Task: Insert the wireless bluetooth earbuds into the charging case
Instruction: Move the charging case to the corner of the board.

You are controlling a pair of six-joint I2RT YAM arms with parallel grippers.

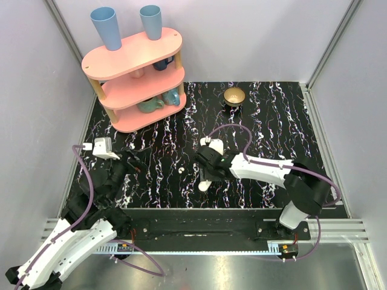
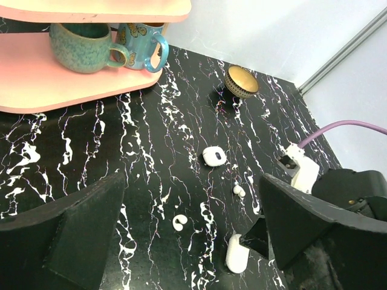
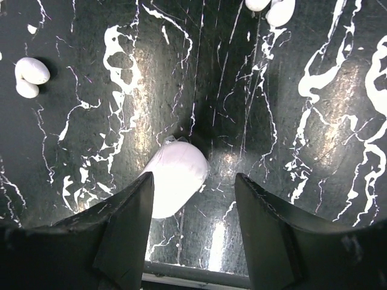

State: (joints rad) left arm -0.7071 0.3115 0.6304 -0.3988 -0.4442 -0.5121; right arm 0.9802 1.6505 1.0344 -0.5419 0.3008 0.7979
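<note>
The charging case [image 3: 175, 175] is a smooth white oval lying on the black marbled table near its front edge, also visible as the case [image 1: 204, 185] and the case [image 2: 237, 255]. My right gripper [image 3: 193, 176] hangs low over it, open; the case sits against the left finger [image 3: 124, 223], with a clear gap to the right finger [image 3: 272, 229]. One earbud [image 3: 27, 75], the same earbud [image 1: 181, 171] [image 2: 179, 222], lies to the left. The other earbud [image 2: 239, 190] lies just beyond the right gripper [image 1: 207, 175]. My left gripper [image 2: 192, 178] is wide open and holds nothing, well to the left [image 1: 130, 163].
A second rounded white piece with dark marks [image 2: 214, 156] lies farther back. A gold bowl [image 1: 234, 95] stands at the back centre. The pink shelf [image 1: 136, 78] with mugs and blue cups fills the back left. The table's front rail [image 3: 193, 272] is just below the case.
</note>
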